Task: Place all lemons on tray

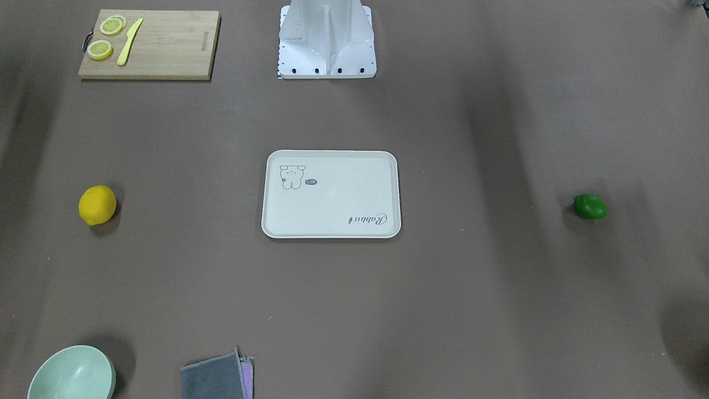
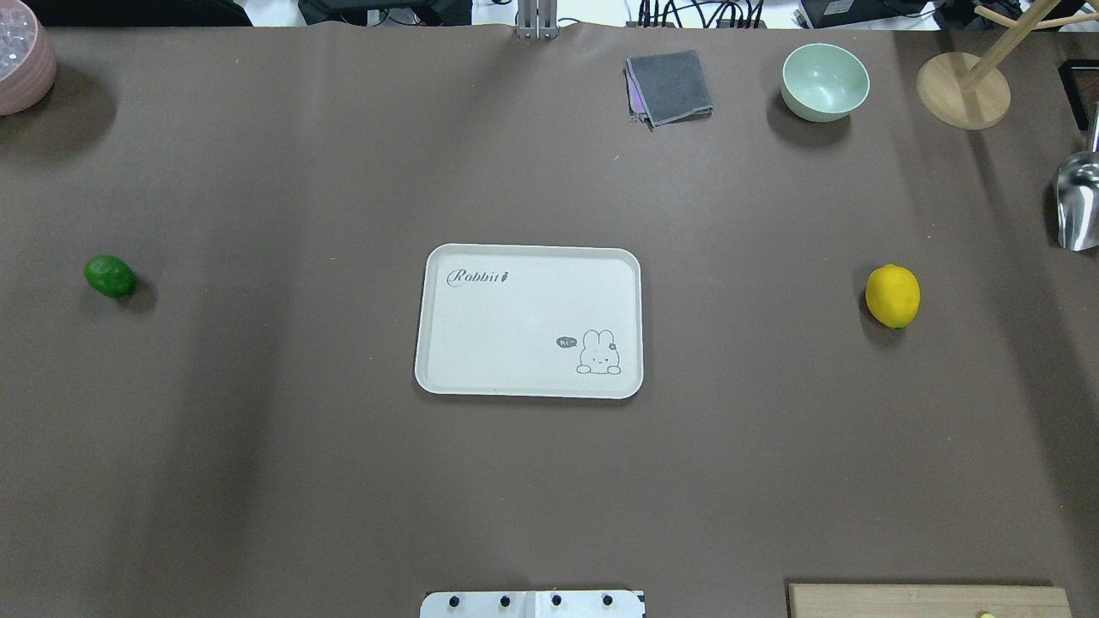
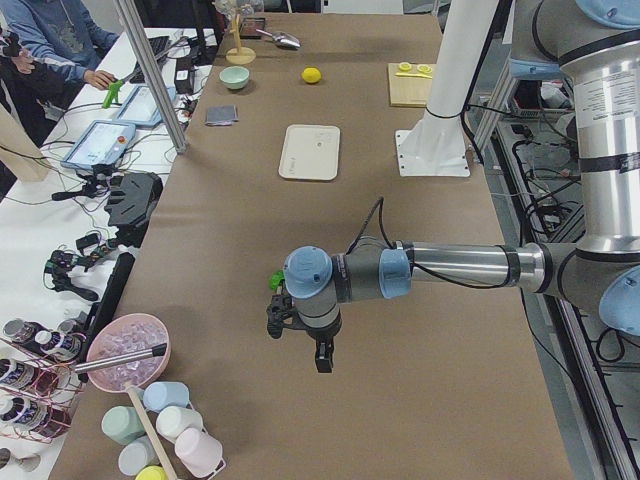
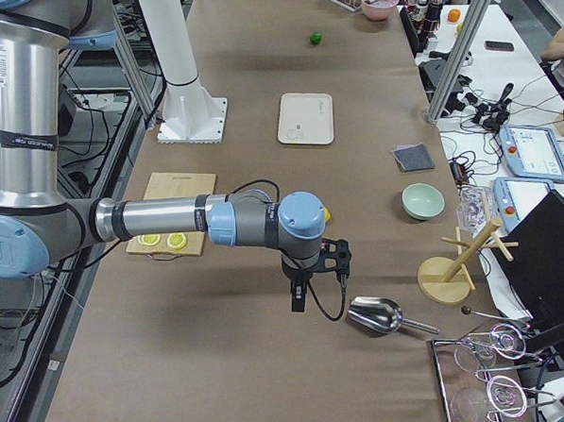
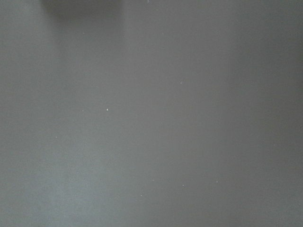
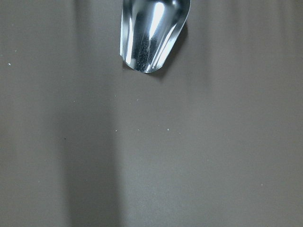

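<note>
The tray (image 2: 515, 318), cream-white with a raised rim, rounded corners, a grey cartoon animal and "Rabbit" script, lies flat at the middle of the counter (image 2: 258, 446). Both lemons rest on the counter well apart from it, one on each side. The green lemon (image 2: 110, 276) is on the robot's left and the yellow lemon (image 2: 892, 296) on its right. A mint-green bowl (image 2: 824, 81) stands at the far edge beside a folded stack of cloths (image 2: 671, 86), grey over purple. A pink bowl (image 2: 34, 77) in the far left corner holds clear lumps, perhaps ice. Near the robot's base on its right, a wooden cutting board (image 1: 166, 50) carries lemon slices (image 1: 100, 50) and a yellow knife (image 1: 129, 41). A metal scoop (image 6: 154, 33) and a wooden stand (image 2: 962, 90) sit at the right end. The counter is covered in dull brown sheeting, and benches with tablets and cables run along the operators' side. The yellow fruit is oval and matte, the green one smaller and glossy. The left pincer (image 3: 322, 358) hangs above the counter near the green lemon, and the right pincer (image 4: 301, 297) hangs near the scoop. I cannot tell whether either one is apart or together.
</note>
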